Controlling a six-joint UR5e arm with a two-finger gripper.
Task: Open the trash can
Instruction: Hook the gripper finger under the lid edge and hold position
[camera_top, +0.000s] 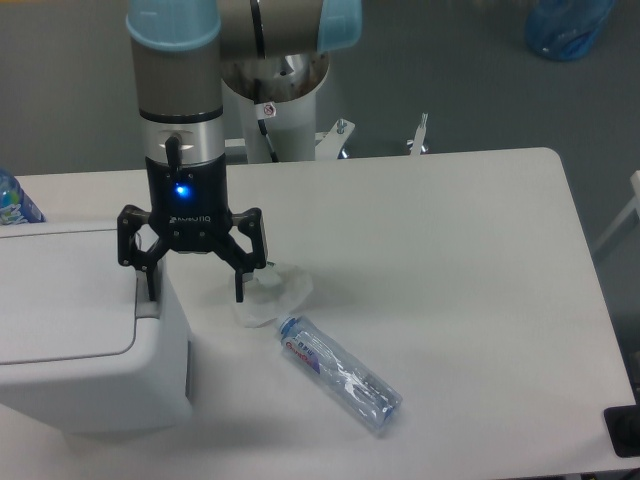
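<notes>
At table's left edge, bin is sitting lid-down, rigid, smooth plastic. Gripper is being held spread, empty, over grey tab; that tab is likely being targeted for pressing.

A robotics lab or test room is indicated. An industrial-style arm with grey links and pale blue joint caps is mounted on a white pedestal bolted down behind a plain white tabletop. A lit blue indicator is seen on the wrist above the black two-finger gripper. Only a few test props are laid out: a white trash can, a clear plastic bottle lying on its side and a crumpled white wad. Bare grey flooring is seen beyond, with a blue bag at the far edge
</notes>
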